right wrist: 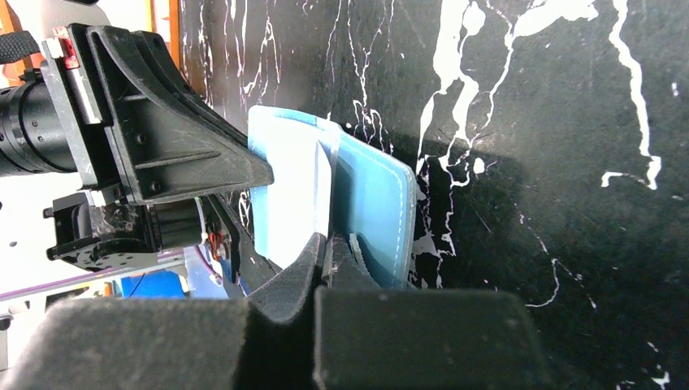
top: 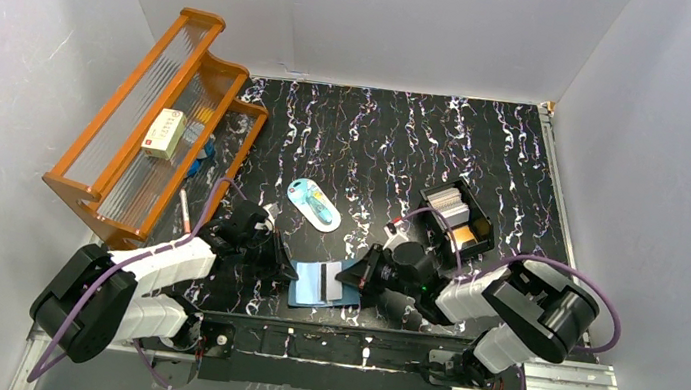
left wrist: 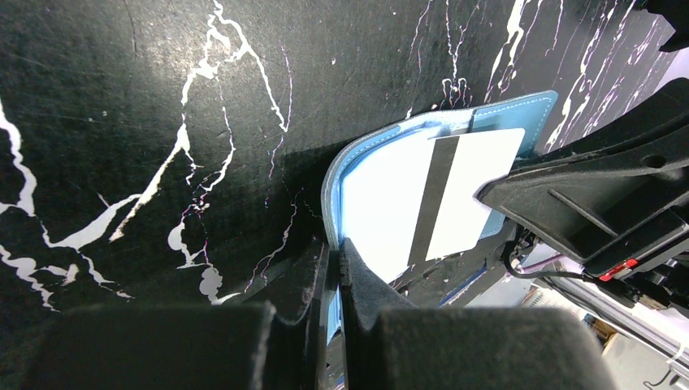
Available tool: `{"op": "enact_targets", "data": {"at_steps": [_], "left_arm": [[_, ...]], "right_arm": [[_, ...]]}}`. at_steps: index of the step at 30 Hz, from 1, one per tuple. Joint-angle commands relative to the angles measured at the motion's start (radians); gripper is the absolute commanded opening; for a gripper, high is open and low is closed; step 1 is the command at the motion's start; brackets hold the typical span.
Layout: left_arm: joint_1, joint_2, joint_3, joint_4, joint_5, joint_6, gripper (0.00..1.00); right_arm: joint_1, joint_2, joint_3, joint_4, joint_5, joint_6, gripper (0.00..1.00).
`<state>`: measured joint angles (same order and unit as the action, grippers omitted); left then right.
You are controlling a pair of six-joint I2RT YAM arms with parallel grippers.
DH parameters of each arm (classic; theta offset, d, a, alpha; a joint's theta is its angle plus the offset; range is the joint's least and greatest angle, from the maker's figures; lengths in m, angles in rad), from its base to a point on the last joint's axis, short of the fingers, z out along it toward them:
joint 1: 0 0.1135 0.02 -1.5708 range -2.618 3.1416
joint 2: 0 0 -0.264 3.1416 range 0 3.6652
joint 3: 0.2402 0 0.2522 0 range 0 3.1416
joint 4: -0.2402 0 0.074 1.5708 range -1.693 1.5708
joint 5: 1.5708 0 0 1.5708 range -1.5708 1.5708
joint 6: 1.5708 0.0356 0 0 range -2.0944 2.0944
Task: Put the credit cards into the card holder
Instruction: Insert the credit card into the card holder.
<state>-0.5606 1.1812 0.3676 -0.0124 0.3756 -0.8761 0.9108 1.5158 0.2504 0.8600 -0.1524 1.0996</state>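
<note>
The card holder (top: 328, 300), a blue wallet, lies open near the table's front edge between both arms. My left gripper (top: 293, 272) (left wrist: 335, 256) is shut on the wallet's (left wrist: 357, 154) left edge. A white credit card (left wrist: 475, 191) with a black stripe lies over the wallet's light-blue inside. My right gripper (top: 343, 277) (right wrist: 327, 248) is shut on this card's (right wrist: 296, 195) right edge, with the wallet's blue flap (right wrist: 374, 199) just beside its fingers. More credit cards (top: 448, 207), pale and orange-tan, stand in a black box.
The black open-topped box (top: 485, 222) sits behind the right arm. A light-blue oval item (top: 313, 203) lies at mid-table. At the left stands a wooden rack (top: 129, 126) holding a cream box (top: 165, 133). Grey walls enclose the table.
</note>
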Motion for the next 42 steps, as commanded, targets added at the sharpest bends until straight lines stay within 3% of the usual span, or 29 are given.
{"op": "enact_targets", "data": {"at_steps": [1,16,19,25,29,35,42], "left_arm": [[-0.011,-0.006,-0.012,-0.043,-0.004,-0.001,0.00],[-0.028,-0.008,-0.003,-0.029,0.001,-0.024,0.00],[-0.031,-0.008,-0.002,-0.020,0.004,-0.030,0.00],[-0.032,-0.014,-0.001,-0.018,0.020,-0.031,0.00],[-0.032,-0.015,0.009,-0.015,0.026,-0.029,0.00],[-0.032,-0.020,0.017,-0.011,0.035,-0.032,0.00],[-0.034,-0.027,0.019,-0.009,0.036,-0.042,0.00]], "right_arm": [[0.025,0.001,-0.007,-0.031,0.031,-0.018,0.00],[0.054,0.116,0.065,0.030,0.030,0.020,0.00],[0.057,0.110,0.083,-0.042,0.025,0.011,0.13],[0.056,-0.041,0.209,-0.490,0.151,-0.079,0.36],[0.057,-0.064,0.232,-0.546,0.151,-0.096,0.45],[0.066,-0.008,0.252,-0.497,0.097,-0.095,0.44],[0.096,0.030,0.280,-0.434,0.058,-0.091,0.33]]}}
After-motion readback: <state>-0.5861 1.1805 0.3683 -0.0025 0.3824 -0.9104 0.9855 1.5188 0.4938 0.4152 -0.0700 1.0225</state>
